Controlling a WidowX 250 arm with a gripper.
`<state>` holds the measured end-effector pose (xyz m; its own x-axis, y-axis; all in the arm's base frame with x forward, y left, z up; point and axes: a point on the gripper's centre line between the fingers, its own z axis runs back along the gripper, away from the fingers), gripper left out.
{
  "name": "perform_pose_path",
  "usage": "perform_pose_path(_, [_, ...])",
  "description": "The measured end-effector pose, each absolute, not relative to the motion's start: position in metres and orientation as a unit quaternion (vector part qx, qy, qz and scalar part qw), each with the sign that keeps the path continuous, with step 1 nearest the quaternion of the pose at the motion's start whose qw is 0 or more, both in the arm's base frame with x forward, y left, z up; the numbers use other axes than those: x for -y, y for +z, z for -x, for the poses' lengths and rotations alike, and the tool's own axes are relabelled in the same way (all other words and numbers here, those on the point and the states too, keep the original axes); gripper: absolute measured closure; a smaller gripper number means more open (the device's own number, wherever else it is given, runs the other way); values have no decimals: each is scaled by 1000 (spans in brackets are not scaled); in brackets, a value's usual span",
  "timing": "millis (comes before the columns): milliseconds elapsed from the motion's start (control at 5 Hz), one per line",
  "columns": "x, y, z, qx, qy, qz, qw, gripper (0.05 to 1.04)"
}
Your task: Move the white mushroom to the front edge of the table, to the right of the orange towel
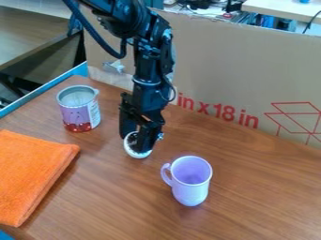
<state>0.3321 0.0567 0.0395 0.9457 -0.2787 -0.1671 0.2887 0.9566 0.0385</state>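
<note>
The black gripper (136, 135) hangs from the top of the view, low over the left-centre of the wooden table. At its tip is a small round white object (137, 154) with a dark inside, partly hidden behind the gripper; whether it is held cannot be made out. To the right and nearer the camera, a pale lavender mug (190, 184) stands upright, its handle toward the left. An open metal can (80, 112) with a purple and red label stands upright to the gripper's left.
A folded orange cloth (30, 176) lies at the left edge of the brown table (263, 187). Behind the arm, a tall cardboard sheet (232, 61) with red print walls off the table's back. A blue edge strip (37, 93) runs along the back left.
</note>
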Motion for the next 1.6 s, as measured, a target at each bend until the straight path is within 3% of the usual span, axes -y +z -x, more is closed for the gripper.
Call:
perform_pose_path(400, [-53, 41, -327, -78, -145, -23, 986, 346])
perform_pose_path(600, [-50, 60, -316, -72, -147, -13, 986, 346])
perform_pose_path(800, [-55, 77, -289, -81, -135, -6, 987, 346])
perform_pose_path(1000, [-71, 81, -245, -117, -90, 18, 989, 346])
perform_pose_path(1200, [-70, 64, -206, -177, -80, 36, 980, 346])
perform_pose_path(1400, [-58, 55, -177, -202, -91, 49, 974, 346])
perform_pose_path(1600, [-36, 43, -173, -200, -149, 49, 967, 346])
